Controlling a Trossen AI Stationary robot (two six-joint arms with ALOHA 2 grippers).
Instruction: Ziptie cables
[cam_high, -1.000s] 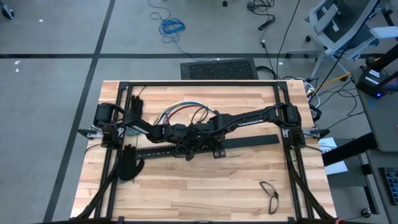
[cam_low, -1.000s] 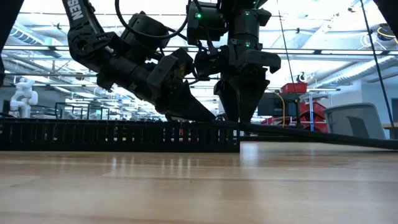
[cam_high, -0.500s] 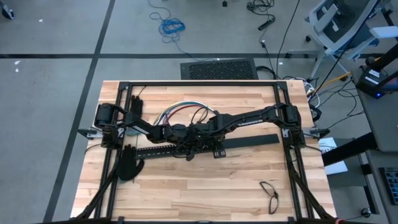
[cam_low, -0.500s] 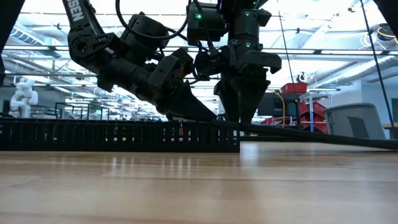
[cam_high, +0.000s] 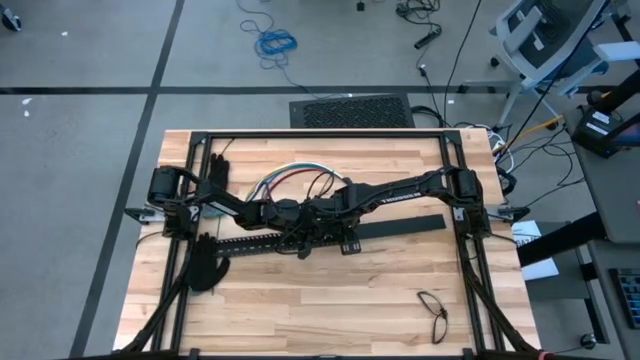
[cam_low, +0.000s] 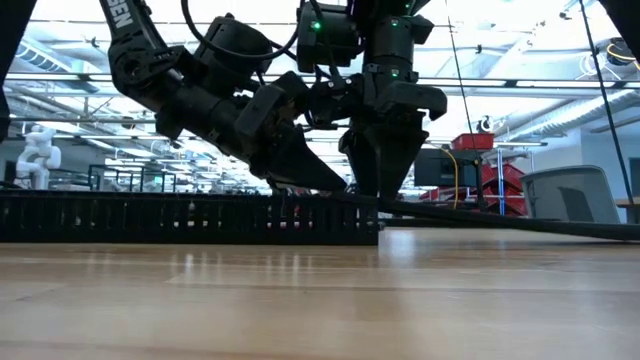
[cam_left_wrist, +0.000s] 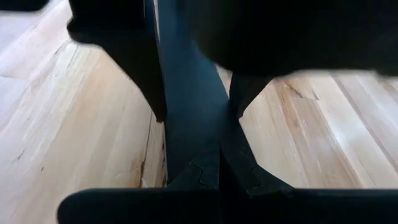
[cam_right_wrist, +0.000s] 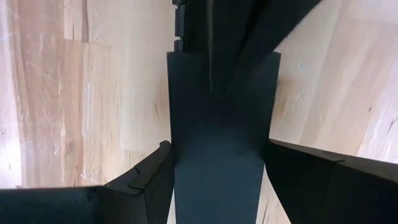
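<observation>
Fingers of the right gripper (cam_right_wrist: 217, 180) stand apart on either side of a flat black bar (cam_right_wrist: 217, 118), straddling it. The left gripper (cam_low: 318, 180) is closed, its tips pressed to the bar's end, just beside the right gripper (cam_low: 378, 185). Both meet at the slotted bar (cam_high: 260, 242) mid-table. The cables (cam_high: 290, 180) loop behind that bar, toward the table's far edge. Black gloves (cam_high: 207, 265) lie at the bar's left end. Eyeglasses (cam_high: 433, 312) rest well apart, near the right front.
</observation>
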